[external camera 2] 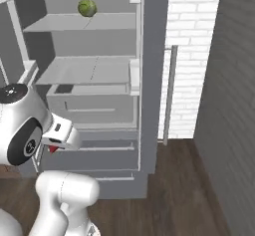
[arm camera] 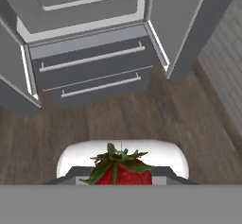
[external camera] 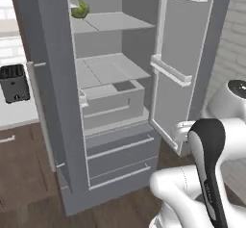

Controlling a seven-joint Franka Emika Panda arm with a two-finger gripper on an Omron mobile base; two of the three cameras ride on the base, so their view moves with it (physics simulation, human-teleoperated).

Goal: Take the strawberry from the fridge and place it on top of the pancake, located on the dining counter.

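The strawberry (arm camera: 120, 171), red with a green leafy cap, sits at the bottom of the hand view, pinched in my gripper. In the right base view it is a small red speck (external camera 2: 53, 149) under my gripper (external camera 2: 55, 146), which is shut on it, low and in front of the fridge (external camera 2: 89, 70). The grey fridge (external camera: 110, 78) stands with both upper doors open, showing pale shelves and a crisper box. Its two lower drawers (arm camera: 90, 62) are closed, beyond and below my hand. The pancake and the dining counter are out of view.
A round green vegetable (external camera: 79, 9) lies on the fridge's top shelf (external camera 2: 87, 7). The open right door (external camera: 178, 68) hangs close to my arm. A black appliance (external camera: 14, 82) sits on the left counter. A brick wall (external camera 2: 191, 41) and a dark wall (external camera 2: 229, 105) close the right side.
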